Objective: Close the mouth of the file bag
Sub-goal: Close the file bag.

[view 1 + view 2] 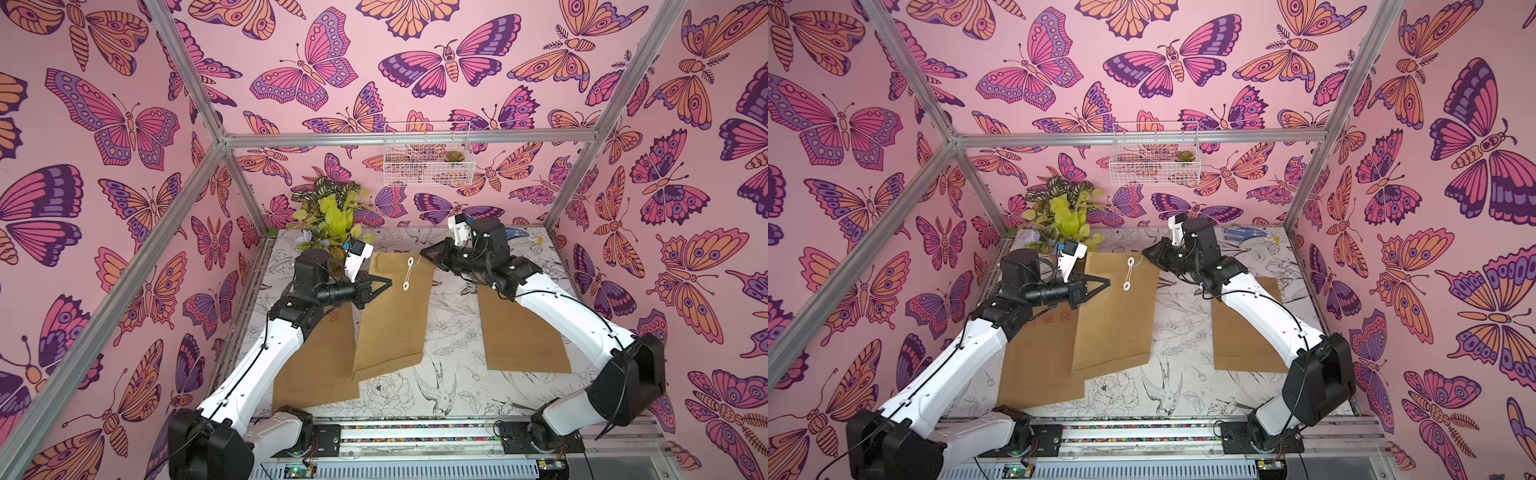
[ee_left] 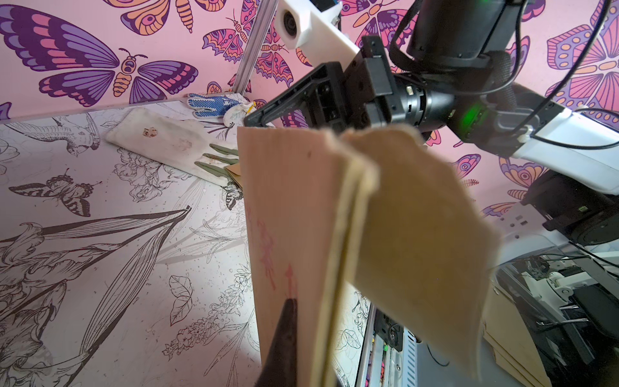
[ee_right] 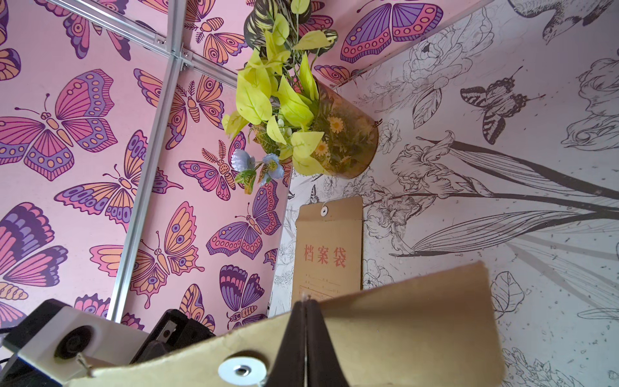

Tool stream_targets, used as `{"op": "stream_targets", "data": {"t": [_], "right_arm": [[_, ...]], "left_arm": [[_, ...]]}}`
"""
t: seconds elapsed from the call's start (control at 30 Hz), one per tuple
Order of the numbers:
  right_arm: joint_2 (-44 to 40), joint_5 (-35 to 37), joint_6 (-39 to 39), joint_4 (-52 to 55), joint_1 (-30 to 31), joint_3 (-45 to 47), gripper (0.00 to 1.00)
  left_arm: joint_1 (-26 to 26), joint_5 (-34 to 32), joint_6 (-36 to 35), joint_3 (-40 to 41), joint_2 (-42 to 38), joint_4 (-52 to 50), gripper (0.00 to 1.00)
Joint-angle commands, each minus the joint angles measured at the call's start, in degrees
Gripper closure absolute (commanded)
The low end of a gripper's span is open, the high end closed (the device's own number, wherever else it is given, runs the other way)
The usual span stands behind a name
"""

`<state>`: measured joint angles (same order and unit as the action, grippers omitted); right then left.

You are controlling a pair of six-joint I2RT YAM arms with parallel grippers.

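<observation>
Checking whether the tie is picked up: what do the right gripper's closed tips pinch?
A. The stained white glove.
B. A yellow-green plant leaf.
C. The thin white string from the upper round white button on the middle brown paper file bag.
C: in a top view the thin white string runs from the upper round white button on the brown paper file bag into the shut right gripper.

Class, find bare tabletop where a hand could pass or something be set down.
Free: the strip between the middle file bag and the right file bag, widening toward the front rail. Crowded: left side, middle bag held up over the left file bag; far corners hold the plant and gloves.
</observation>
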<state>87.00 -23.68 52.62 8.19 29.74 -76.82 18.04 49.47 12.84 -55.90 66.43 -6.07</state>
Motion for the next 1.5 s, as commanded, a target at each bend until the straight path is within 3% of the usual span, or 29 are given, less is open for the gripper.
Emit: {"op": "stream_targets", "data": {"t": [0.0,0.57,0.9,1.1,1.17,1.23,1.47], "right_arm": [[-0.66,-1.37,-0.44,-3.13,0.32,0.8,0.97],[1.94,-7.37,-1.93,-5.29,2.56,-5.7,1.0],[-2.0,-8.01,-8.29,2.18,0.34,-7.53,1.0],[-5.8,-0.03,-22.27,18.17,-1.8,-7.14,0.75],[-6.52,0.14,-24.44,18.84,-1.84,-4.74,0.71],[-6.66,-0.22,-24.07,18.68,-1.83,-3.36,0.7],[-3.16,-0.26,-10.7,9.0,-0.3,-2.09,0.69]], "left_arm": [[0.42,1.15,-1.07,-0.64,-1.31,-0.37,1.0],[0.85,1.41,-0.64,-0.51,-0.96,-0.35,1.0],[0.77,0.63,-1.2,-0.22,-0.79,-0.71,1.0],[0.77,-2.98,-8.03,-3.96,-0.44,-7.16,1.0],[0.77,-3.55,-9.35,-5.35,-0.34,-8.68,1.0],[0.77,-3.77,-10.1,-5.98,-0.43,-9.37,1.0],[1.18,-3.51,-11.35,-7.24,-0.08,-10.36,1.0]]}}
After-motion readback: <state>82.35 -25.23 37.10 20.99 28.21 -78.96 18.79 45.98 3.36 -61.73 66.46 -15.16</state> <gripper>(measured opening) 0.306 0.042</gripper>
